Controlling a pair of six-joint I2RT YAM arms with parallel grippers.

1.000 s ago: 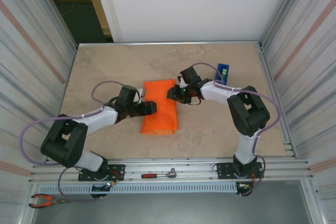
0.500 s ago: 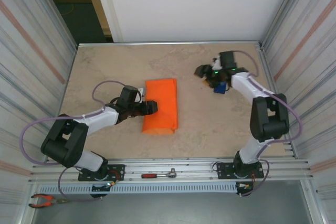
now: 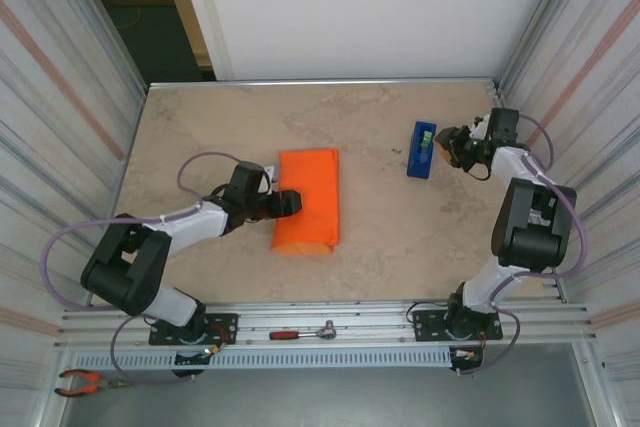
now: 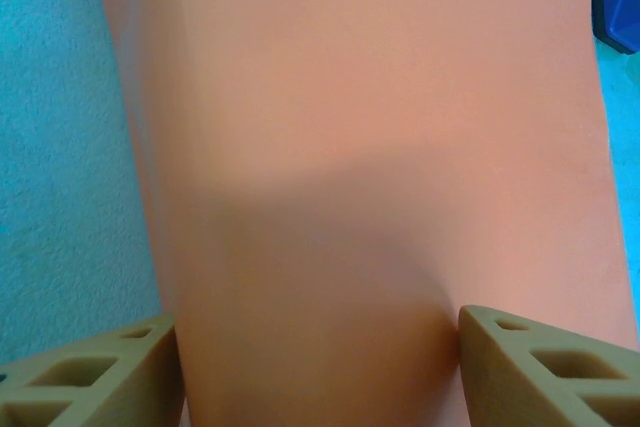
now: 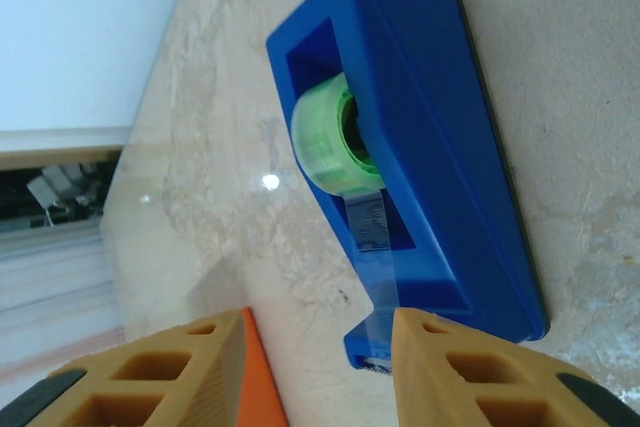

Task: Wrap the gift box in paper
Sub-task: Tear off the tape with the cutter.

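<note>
Your left fingers [image 3: 290, 203] stand apart with the bright orange paper-wrapped gift box [image 3: 314, 187] between them; clamped or not, I cannot tell. Hold it flat. Your right fingers [image 5: 320, 322], half open and empty, should meet squarely the cutter of the blue plastic tape dispenser [image 5: 430, 147] just ahead.

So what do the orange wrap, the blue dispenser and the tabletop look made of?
The paper looks like thin matte sheet, unprinted, softly folded. The tape dispenser: smooth moulded plastic, probably, slight sheen. The table: veined beige stone or laminate, glossy glint.
</note>
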